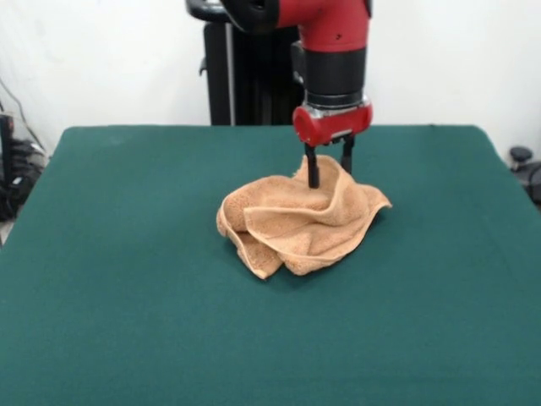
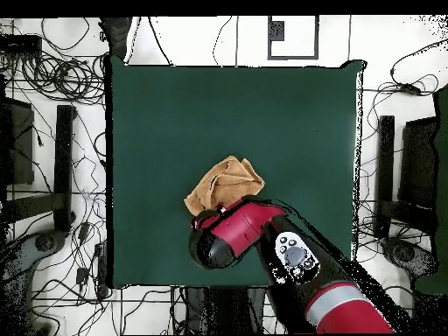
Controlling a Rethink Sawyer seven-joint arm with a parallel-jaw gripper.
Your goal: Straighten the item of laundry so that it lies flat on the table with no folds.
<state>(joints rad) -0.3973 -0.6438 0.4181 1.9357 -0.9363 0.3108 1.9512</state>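
Green felt of the table (image 1: 127,321) lies bare in front, and near its middle sits the tan-orange towel (image 1: 296,224), crumpled into a heap with several folds and one corner turned under. From the front, the red arm's gripper (image 1: 330,173) stands with its two black fingers (image 1: 313,169) pushed into the towel's back edge, open around a raised fold.

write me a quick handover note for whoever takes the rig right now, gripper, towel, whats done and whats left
Gripper: down at the far edge of the towel, one finger in front of a raised fold and one behind it; it has not closed on the cloth yet.
Towel: crumpled in a heap near the middle of the green table, several layers folded over each other.
Done: gripper placed at the towel.
Left: the whole straightening, meaning pull the folds open and lay it flat.
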